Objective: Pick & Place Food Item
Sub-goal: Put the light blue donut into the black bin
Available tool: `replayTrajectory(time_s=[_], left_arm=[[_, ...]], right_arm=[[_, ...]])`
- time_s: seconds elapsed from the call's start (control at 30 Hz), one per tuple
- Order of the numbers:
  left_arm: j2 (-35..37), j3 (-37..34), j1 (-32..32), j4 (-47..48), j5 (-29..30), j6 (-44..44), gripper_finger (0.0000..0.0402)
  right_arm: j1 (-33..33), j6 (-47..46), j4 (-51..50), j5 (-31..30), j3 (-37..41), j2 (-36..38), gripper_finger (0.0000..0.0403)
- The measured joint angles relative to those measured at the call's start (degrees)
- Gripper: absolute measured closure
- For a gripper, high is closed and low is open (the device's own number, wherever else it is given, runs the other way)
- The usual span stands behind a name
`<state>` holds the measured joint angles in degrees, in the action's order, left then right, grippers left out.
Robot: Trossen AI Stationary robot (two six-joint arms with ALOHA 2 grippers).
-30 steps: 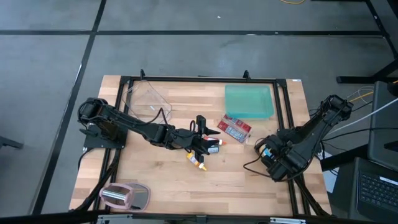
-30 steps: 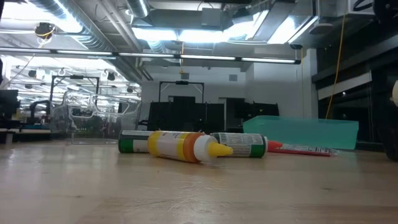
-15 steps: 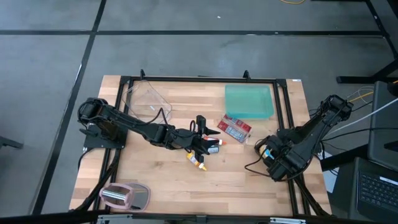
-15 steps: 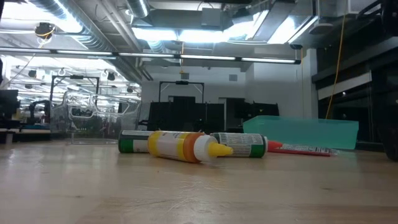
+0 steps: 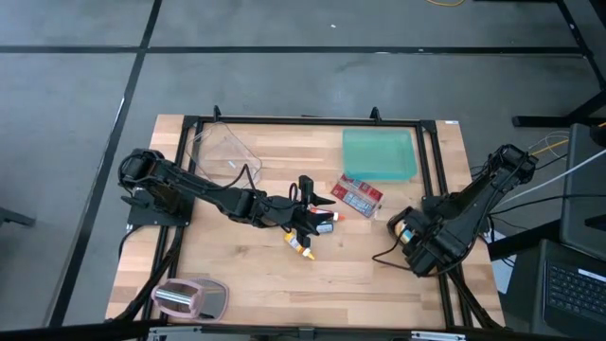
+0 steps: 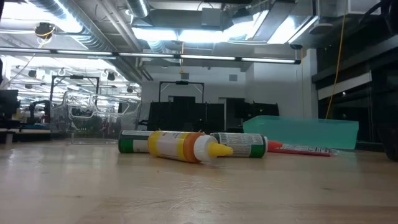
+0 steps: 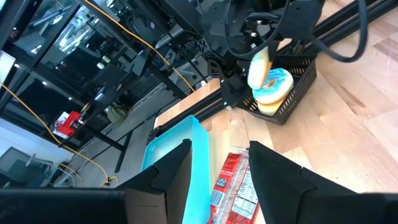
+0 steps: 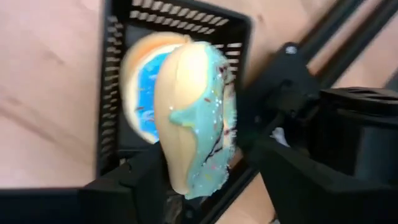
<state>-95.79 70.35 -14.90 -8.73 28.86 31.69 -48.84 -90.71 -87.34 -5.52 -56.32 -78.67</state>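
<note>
Two donuts fill the right wrist view: one with pale blue icing (image 8: pixel 196 118) stands on edge between the right gripper's (image 8: pixel 211 180) jaws, and a second donut (image 8: pixel 140 106) lies flat beneath it in the black wire basket (image 8: pixel 180 25). The jaws stand spread wider than the upright donut, with a clear gap on one side, so they look released rather than clenched on it. I read this as the placing step, with the food item directly over the basket at the bench's right edge and being let go into it. Whether it has settled on the lower donut or hangs just above it, I cannot tell. The next move would call for a straight lift of the right gripper, clear of the basket rim and of the upright donut, which may tip or roll. Farther in, at mid-bench (image 5: pixel 379 284), the left gripper (image 5: pixel 308 220) hovers over a yellow bottle (image 6: pixel 180 146) and a green bottle (image 6: pixel 239 144), both lying on their sides and touching. Its jaws are parted and nothing shows between them. Just beyond lies a red packet (image 5: pixel 358 196), then a teal bin (image 5: pixel 379 153) at the back right and a clear tub (image 5: pixel 222 152) at the back left.
</note>
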Motion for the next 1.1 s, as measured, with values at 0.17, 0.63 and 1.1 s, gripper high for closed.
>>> replayTrajectory(time_s=[0.17,0.63,1.1], left_arm=[[0.0,0.0,0.0,0.0,0.0,0.0,0.0247],[0.0,0.0,0.0,0.2,-0.4,-0.5,0.0246],[0.0,0.0,0.0,0.1,-0.1,-0.8,0.0245]], right_arm=[[0.0,0.9,1.1,-1.4,-2.3,0.0,0.0147],[0.0,0.0,3.2,-2.5,-3.7,0.0,0.014],[-1.4,1.5,8.5,-8.5,-5.5,0.0,0.014]])
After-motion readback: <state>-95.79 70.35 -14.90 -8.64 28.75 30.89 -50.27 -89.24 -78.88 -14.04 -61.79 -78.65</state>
